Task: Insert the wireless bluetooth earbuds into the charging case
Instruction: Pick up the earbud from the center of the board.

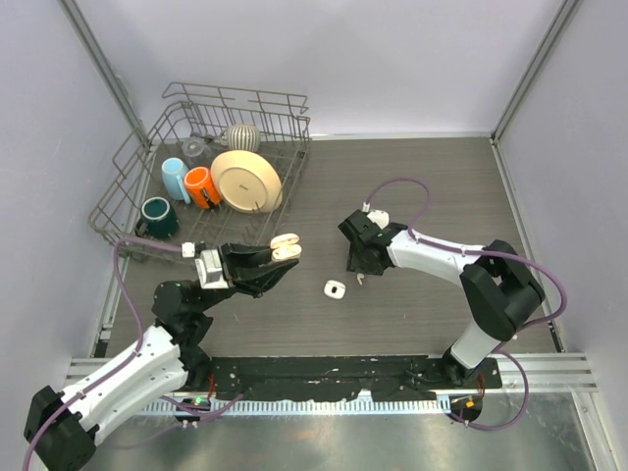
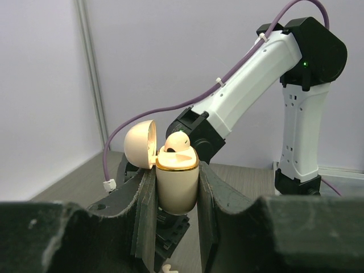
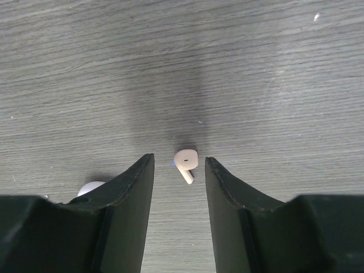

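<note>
Closest to the left wrist camera, the left claw (image 2: pixel 177 177) was clenched on the case (image 2: pixel 177 190), one finger pressed against each side of its cream body. The lid (image 2: pixel 140 144) stood swung open to the left of the case's gold rim. One seated earbud (image 2: pixel 178 142) sat in the case's mouth with its rounded head above the rim; whether it was fully home could not be told.

Seen from above, the right claw (image 3: pixel 179 160) was right of the case and pointed down at the counter (image 1: pixel 442 177). It was released, fingers spread. A loose earbud (image 3: pixel 186 161) lay flat on the counter in the gap between those fingers, touching neither.

A small white piece (image 1: pixel 335 288) lay on the counter right of the case and a little nearer the arm bases, just beside the right claw. In the right wrist view a finger half hid it, and what it was could not be told.

Behind the case and to its left stood a wire rack (image 1: pixel 128 186) holding a cream plate (image 1: pixel 245 180) and three cups (image 1: pixel 201 186).
</note>
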